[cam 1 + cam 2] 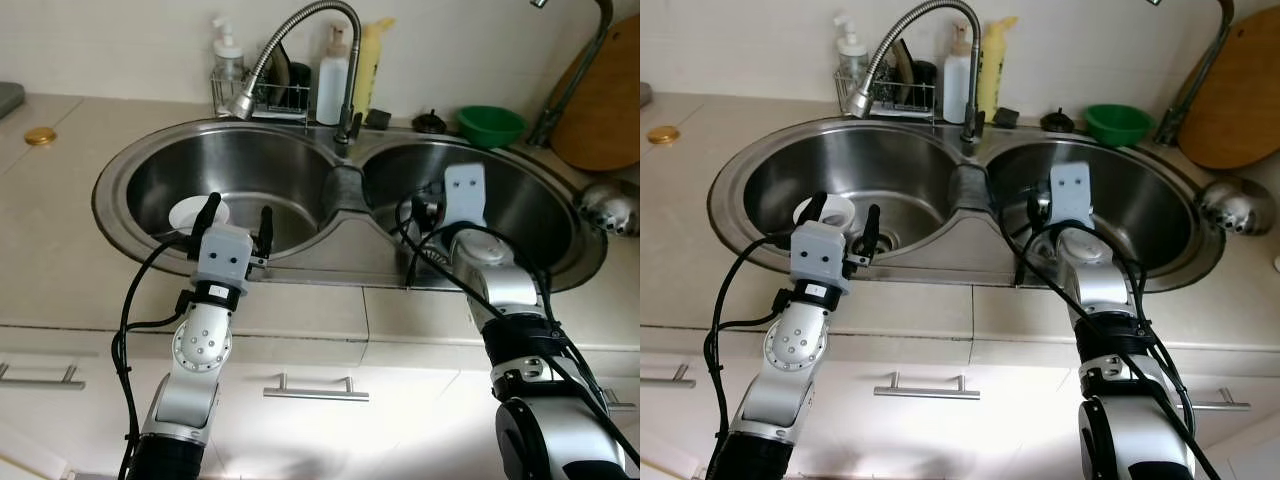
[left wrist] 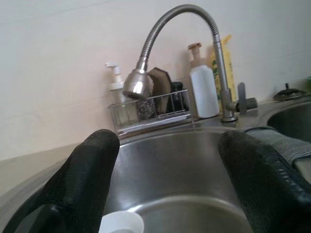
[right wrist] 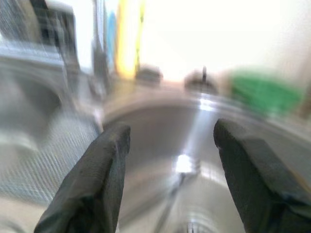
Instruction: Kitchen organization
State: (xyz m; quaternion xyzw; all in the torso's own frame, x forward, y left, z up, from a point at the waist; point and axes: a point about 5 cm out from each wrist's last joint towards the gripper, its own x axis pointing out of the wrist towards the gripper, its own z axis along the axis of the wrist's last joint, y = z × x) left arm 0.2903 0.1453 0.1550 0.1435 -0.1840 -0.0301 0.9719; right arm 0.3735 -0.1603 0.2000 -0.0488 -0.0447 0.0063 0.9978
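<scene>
1. Over the left basin of the sink (image 1: 345,190): left gripper (image 1: 238,222), fingers apart, white cup (image 1: 192,214) beneath.
2. Right basin: right gripper (image 3: 167,179), fingers apart.
3. Head views add green bowl (image 1: 490,125), cutting board (image 1: 603,100).
4. Bottle labels unreadable.

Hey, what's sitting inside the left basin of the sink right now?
A white cup sits in the left basin, just ahead of the open left gripper. A drain shows beside it. The gripper and its cable hide the basin's near wall.
</scene>
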